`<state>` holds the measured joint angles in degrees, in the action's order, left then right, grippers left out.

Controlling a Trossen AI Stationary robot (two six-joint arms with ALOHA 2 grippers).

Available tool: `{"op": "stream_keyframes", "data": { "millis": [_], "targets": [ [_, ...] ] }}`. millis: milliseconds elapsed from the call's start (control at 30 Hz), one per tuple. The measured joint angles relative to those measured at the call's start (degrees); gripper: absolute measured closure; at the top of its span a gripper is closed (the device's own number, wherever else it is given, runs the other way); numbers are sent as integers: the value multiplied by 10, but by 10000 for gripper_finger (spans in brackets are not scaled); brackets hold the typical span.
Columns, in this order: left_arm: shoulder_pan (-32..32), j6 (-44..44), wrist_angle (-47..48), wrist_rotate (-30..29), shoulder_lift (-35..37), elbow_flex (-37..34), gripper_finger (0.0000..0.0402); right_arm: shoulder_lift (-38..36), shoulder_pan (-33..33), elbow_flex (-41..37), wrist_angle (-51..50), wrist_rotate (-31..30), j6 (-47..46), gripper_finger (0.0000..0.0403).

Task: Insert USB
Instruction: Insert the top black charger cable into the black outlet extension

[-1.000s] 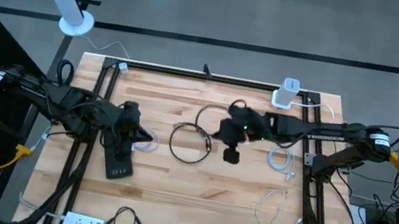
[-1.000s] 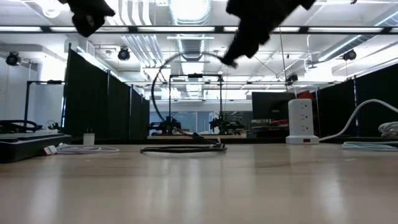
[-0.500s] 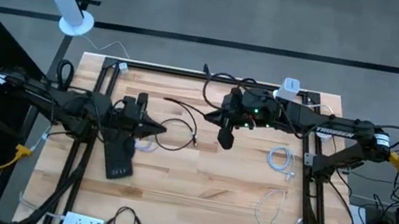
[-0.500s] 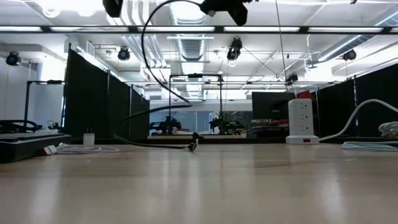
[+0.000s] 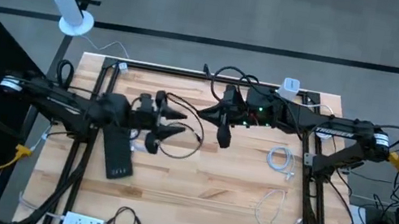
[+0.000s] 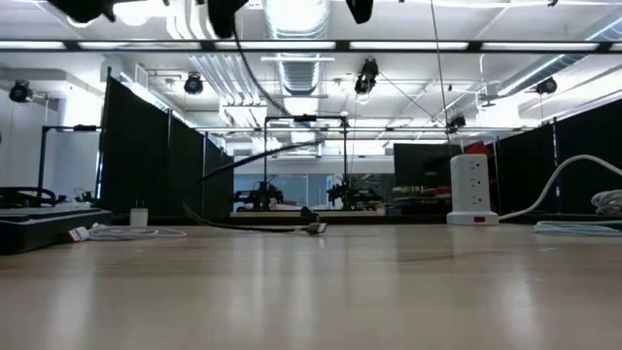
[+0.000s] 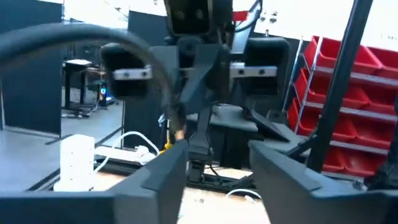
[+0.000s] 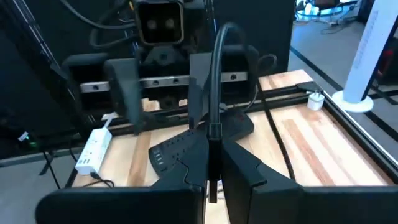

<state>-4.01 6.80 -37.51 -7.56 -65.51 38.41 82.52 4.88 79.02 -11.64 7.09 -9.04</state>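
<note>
Two arms meet above the wooden tabletop (image 5: 203,187). Beside the black power strip (image 5: 118,155), the left claw (image 5: 175,122) is spread wide, grasping nothing. Facing it, the right claw (image 5: 211,114) is clenched on the black USB cable (image 8: 214,93), whose far end trails onto the boards.

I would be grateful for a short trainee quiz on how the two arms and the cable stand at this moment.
1. True or false: the right end effector is shut on the black cable.
2. The left end effector is: A) open, B) shut on a plug, C) out of view.
3. Fill in: the black power strip lies nearest the ___ arm.
Key: 1 true; 2 A; 3 left.
</note>
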Motion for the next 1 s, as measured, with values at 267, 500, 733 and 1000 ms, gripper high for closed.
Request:
{"op": "stream_keyframes", "data": {
  "millis": [267,500,733,1000],
  "targets": [
    [10,-16,22,17,-36,68,176,3,-13,0,1,31,10,389],
    [35,26,26,31,-38,68,198,4,-21,0,0,43,32,389],
    [52,48,24,86,-38,68,259,4,-19,0,1,36,47,389],
    [64,79,22,101,-39,68,392,16,-18,0,3,12,55,389]
  ]
}}
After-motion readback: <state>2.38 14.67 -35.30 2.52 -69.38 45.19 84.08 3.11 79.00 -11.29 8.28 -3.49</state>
